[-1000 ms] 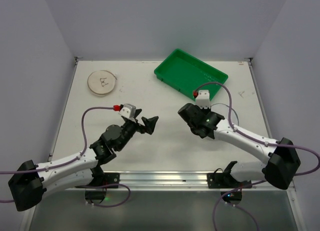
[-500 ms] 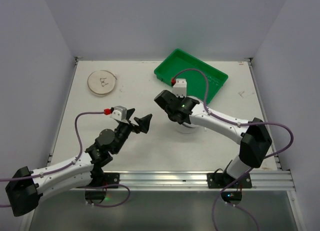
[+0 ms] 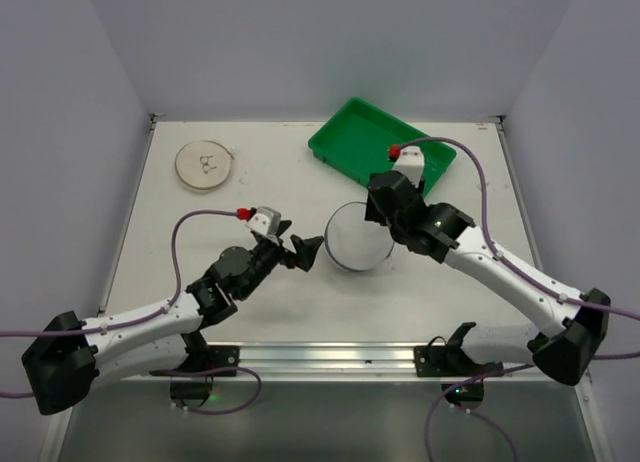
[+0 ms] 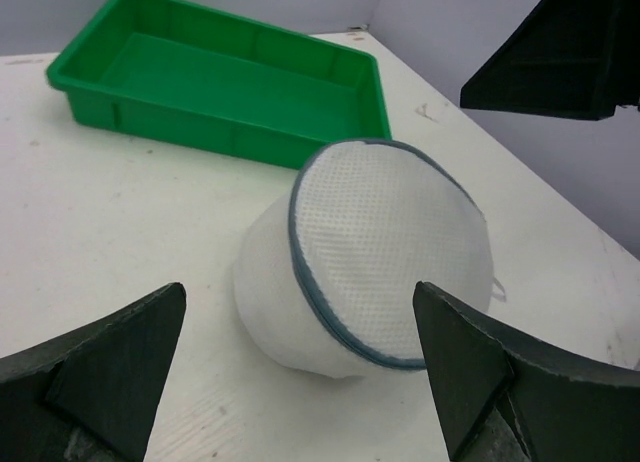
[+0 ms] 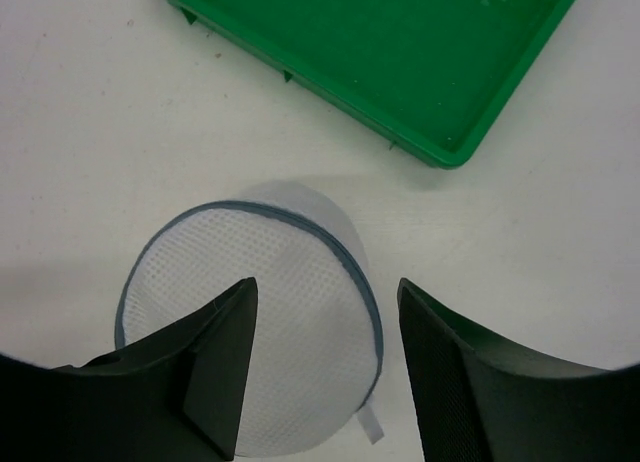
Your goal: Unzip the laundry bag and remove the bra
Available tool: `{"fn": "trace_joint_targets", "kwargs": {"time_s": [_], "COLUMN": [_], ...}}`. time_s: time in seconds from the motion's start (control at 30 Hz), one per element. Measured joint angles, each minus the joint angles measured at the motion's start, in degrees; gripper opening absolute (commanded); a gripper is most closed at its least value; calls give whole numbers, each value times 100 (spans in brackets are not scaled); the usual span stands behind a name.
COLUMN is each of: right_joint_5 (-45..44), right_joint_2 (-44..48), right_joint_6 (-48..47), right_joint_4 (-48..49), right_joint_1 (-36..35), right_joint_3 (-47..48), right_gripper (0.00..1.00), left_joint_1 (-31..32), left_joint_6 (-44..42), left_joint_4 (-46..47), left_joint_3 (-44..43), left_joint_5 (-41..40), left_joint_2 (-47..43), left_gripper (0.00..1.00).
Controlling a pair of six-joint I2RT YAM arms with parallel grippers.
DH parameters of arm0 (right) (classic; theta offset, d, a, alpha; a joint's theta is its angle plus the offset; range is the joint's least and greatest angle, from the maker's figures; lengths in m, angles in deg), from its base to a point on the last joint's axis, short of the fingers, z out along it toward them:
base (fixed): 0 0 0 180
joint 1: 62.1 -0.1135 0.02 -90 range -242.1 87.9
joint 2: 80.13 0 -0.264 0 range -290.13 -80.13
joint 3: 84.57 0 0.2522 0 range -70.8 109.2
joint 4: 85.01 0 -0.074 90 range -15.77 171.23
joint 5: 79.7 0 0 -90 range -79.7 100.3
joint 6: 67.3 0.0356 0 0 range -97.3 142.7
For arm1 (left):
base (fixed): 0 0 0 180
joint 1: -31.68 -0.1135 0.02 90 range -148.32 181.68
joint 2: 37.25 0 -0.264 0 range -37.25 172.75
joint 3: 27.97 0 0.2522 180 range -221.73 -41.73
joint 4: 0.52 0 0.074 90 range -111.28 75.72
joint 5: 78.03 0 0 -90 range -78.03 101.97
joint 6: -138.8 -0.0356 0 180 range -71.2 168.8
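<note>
The laundry bag [image 3: 357,238] is a round white mesh case with a dark zipper rim, lying tilted on the table's middle. Seen from the left wrist, the laundry bag [image 4: 380,262] rests on one bowl half, rim facing up and toward me. My left gripper [image 3: 301,250] stands open just left of it, its jaws wide and apart from the mesh [image 4: 300,382]. My right gripper [image 5: 325,367] hovers open above the bag's [image 5: 250,332] right part with nothing between its fingers. The bra is hidden.
A green rectangular tray [image 3: 380,147] sits at the back right, close behind the bag. A flat beige disc [image 3: 205,167] lies at the back left. The right arm's dark body [image 4: 560,52] hangs over the bag's far side.
The right arm swung back to the right and its jaws spread apart, uncovering the bag on the table. The left gripper shifted a little toward the bag, still open.
</note>
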Motion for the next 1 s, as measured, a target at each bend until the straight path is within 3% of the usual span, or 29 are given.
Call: {"fn": "trace_joint_targets", "kwargs": {"time_s": [0.33, 0.63, 1.0], "right_joint_5": [1161, 1976, 2964], "right_joint_2": [1974, 1860, 1963], "right_joint_6": [-562, -522, -107], "right_joint_4": [439, 1270, 2273], "right_joint_1": [942, 992, 997], "right_joint_3": [-1908, -2743, -3289], "right_gripper": [57, 56, 54], "left_joint_1": [0, 7, 81], "left_joint_6": [758, 1687, 2496], "left_joint_4": [-927, -1425, -1266], "left_joint_3": [-1292, -1335, -831], "left_joint_5": [1064, 1908, 2649], "left_joint_2": [1038, 1130, 1257], "left_gripper": [97, 93, 94]}}
